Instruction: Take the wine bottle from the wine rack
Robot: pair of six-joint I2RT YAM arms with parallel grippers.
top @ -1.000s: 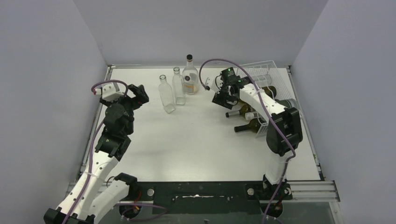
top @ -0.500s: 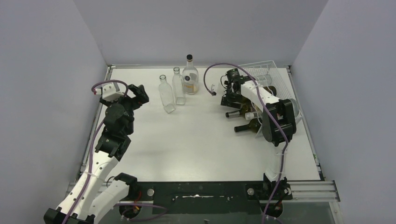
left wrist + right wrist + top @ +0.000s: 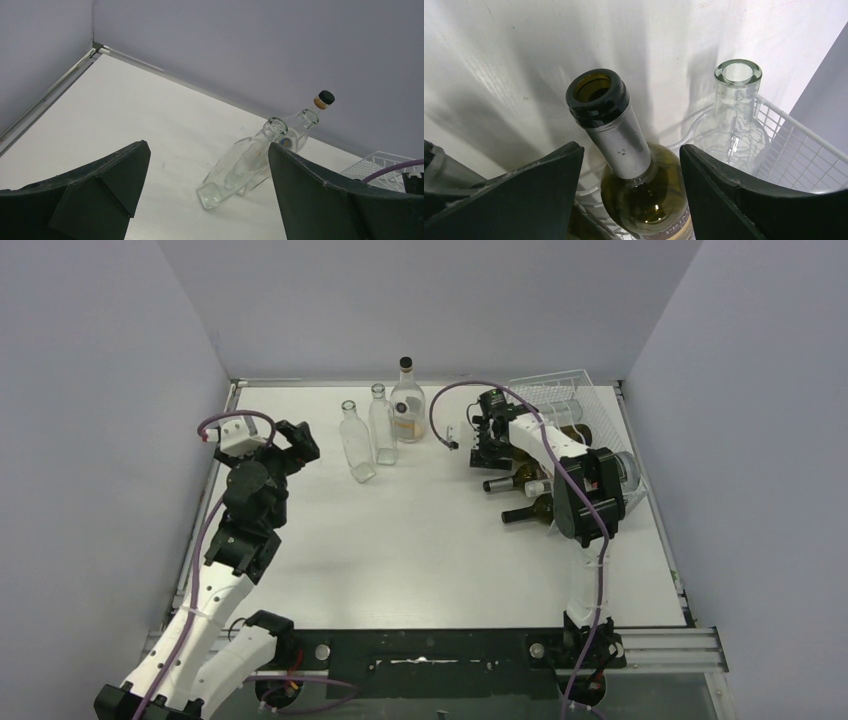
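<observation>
- White surface (image 3: 420,540) carries the rack (image 3: 796,142) at its far right.
- Lying in the rack, the bottle (image 3: 621,145) points its neck out over the rim.
- Spread wide, the right end effector (image 3: 629,150) straddles the foil neck without pinching it.
- Also spread, the left end effector (image 3: 207,150) holds nothing.
- Glass is probably stiff, slick and breakable; grip the neck under the lip.
</observation>
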